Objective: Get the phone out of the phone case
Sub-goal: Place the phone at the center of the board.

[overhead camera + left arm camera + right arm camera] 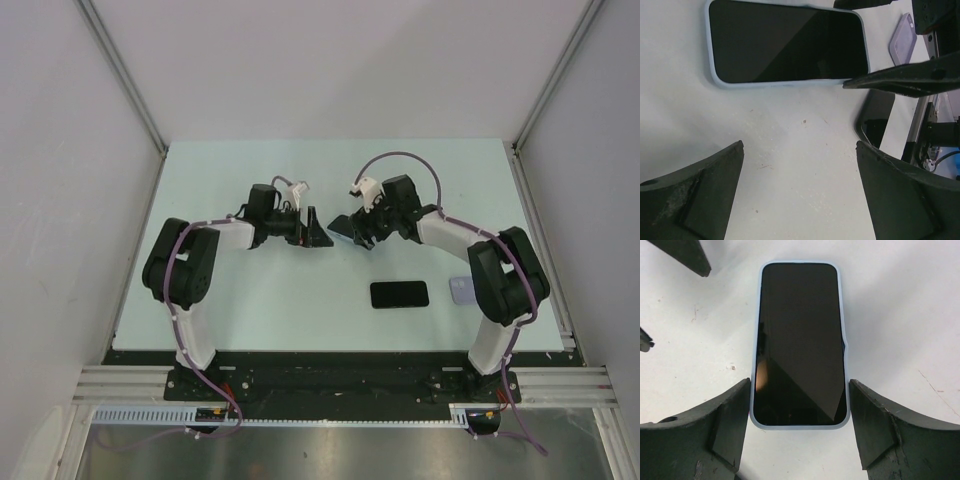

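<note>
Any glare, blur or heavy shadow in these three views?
Right wrist: sharp; a faint angular reflection on the lower screen of the cased phone. Left wrist: no glare, soft shadow on the table by the left fingers. Top external: even, diffuse light.

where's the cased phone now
In the right wrist view the cased phone is held between the right gripper's fingers, near the table centre, left gripper close by.

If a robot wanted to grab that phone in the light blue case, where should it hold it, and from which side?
Probably by the two long edges of the light blue case, coming straight down from above. The phone is held, screen up, above the table, and only its narrow width fits between fingers. The right gripper is closed on the near end.
</note>
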Available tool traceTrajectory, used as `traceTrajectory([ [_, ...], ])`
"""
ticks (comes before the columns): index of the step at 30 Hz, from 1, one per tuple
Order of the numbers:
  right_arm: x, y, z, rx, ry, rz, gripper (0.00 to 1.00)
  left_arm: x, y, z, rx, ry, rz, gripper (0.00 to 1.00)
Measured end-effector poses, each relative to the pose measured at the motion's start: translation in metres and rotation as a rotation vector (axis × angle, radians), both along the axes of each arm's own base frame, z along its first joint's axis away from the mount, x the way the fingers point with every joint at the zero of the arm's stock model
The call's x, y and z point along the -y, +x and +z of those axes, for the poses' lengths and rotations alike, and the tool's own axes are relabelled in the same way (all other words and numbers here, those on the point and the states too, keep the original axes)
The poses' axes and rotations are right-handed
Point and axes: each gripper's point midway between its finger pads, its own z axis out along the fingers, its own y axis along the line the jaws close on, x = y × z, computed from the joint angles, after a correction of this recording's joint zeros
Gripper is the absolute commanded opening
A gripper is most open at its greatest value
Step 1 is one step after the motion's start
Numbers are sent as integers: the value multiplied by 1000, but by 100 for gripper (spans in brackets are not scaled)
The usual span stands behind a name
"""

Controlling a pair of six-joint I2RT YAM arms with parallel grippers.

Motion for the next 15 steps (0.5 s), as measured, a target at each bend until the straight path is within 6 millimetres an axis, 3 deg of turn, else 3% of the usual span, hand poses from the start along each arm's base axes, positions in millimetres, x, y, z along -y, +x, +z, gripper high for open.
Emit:
traceTrajectory([
  [7,-9,-7,-11,6,-41,43,25,-1,3,0,-6,3,25,97],
  [15,-8,-10,-26,-24,-72,56,47,-8,9,20,30,-13,62,97],
])
